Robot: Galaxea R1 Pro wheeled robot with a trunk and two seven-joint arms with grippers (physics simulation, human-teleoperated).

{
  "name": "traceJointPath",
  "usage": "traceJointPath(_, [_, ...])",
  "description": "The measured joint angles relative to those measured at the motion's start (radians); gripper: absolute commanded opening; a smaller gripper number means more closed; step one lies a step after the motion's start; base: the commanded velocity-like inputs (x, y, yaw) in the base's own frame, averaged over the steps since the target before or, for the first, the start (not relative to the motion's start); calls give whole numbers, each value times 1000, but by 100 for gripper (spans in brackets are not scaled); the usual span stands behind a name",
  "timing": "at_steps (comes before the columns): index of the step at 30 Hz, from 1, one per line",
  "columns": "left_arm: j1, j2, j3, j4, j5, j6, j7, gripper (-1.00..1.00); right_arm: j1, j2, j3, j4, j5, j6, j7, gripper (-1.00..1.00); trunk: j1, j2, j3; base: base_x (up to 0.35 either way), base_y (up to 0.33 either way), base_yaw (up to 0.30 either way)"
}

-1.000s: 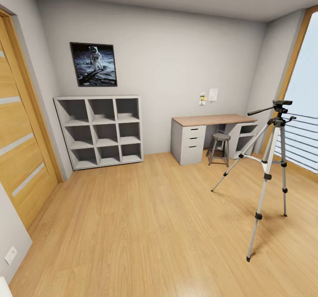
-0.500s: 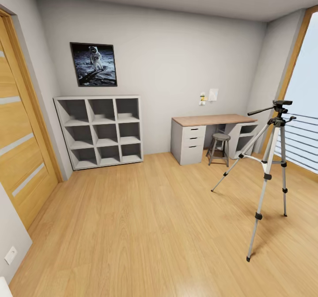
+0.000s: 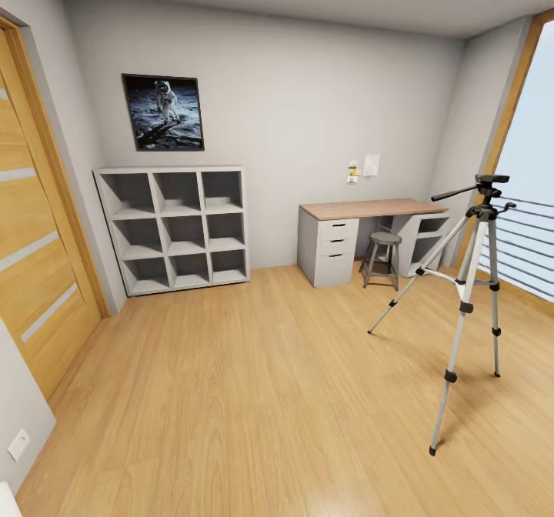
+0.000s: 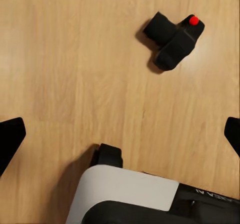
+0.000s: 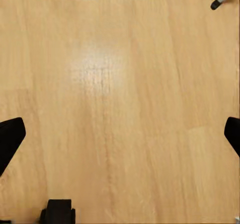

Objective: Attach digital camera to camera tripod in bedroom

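You are looking into the bedroom (image 3: pixel 277 394) from your head camera: going left to right, a wooden door (image 3: pixel 31 255) is standing at the edge, then a moon-landing picture (image 3: pixel 163 111) is hanging above white cube shelves (image 3: pixel 175 228), then a wooden desk (image 3: pixel 369 236) with a grey stool (image 3: pixel 382 257) tucked beside it is sitting against the back wall. The camera tripod (image 3: pixel 468 294) is standing upright on the floor at the right, near the window (image 3: pixel 531 194), its legs splayed and its long handle pointing left toward the desk. Under your left wrist the digital camera (image 4: pixel 175 40) is lying on the wood floor, its long axis running diagonally, with the red dot at one end and the lens barrel sticking out sideways. Your left gripper (image 4: pixel 120 136) is hanging spread wide above the floor, gripping nothing, well apart from the camera. Your right gripper (image 5: pixel 120 136) is likewise gaping wide and empty over bare floor, with one tripod foot (image 5: pixel 217 4) just showing.
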Motion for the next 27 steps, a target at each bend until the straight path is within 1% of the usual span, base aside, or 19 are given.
traceJointPath(3, [-34,7,0,-103,1,122,2,100,-92,5,-7,-2,-57,22,-7,100,0,0,0,0,0,0])
traceJointPath(6, [-105,6,0,-164,4,208,3,100,-192,8,-12,37,-116,30,-13,100,0,0,0,0,0,0])
traceJointPath(8, [-168,-1,1,-182,8,243,4,100,-263,9,-14,75,-150,32,-15,100,0,0,0,0,0,0])
traceJointPath(11, [-271,-25,1,-176,13,274,4,100,-369,11,-16,134,-195,33,-18,100,0,0,0,0,0,0])
traceJointPath(12, [-273,-26,1,-176,11,275,4,100,-370,11,-17,135,-196,34,-18,100,0,0,0,0,0,0])
traceJointPath(13, [-349,-71,0,-134,19,283,3,100,-442,12,-19,172,-229,38,-18,100,0,0,-1,0,0,0])
traceJointPath(14, [-429,-95,0,-119,23,281,3,100,-511,12,-18,176,-236,42,-18,100,0,0,0,0,0,0])
traceJointPath(15, [-435,-115,0,-109,24,278,3,100,-514,12,-19,177,-243,45,-18,100,0,0,0,0,0,0])
traceJointPath(17, [-470,-148,-4,-97,25,267,2,100,-543,13,-18,170,-248,51,-16,100,0,0,0,0,0,0])
traceJointPath(20, [-501,-188,-6,-93,21,249,3,100,-569,15,-16,147,-253,72,-13,100,0,0,0,0,0,0])
traceJointPath(23, [-517,-213,-8,-110,19,239,6,100,-582,16,-12,127,-255,110,-11,100,0,0,0,0,0,0])
traceJointPath(27, [-527,-230,-11,-148,18,235,20,100,-590,17,-9,113,-254,160,-9,100,0,0,0,0,0,0])
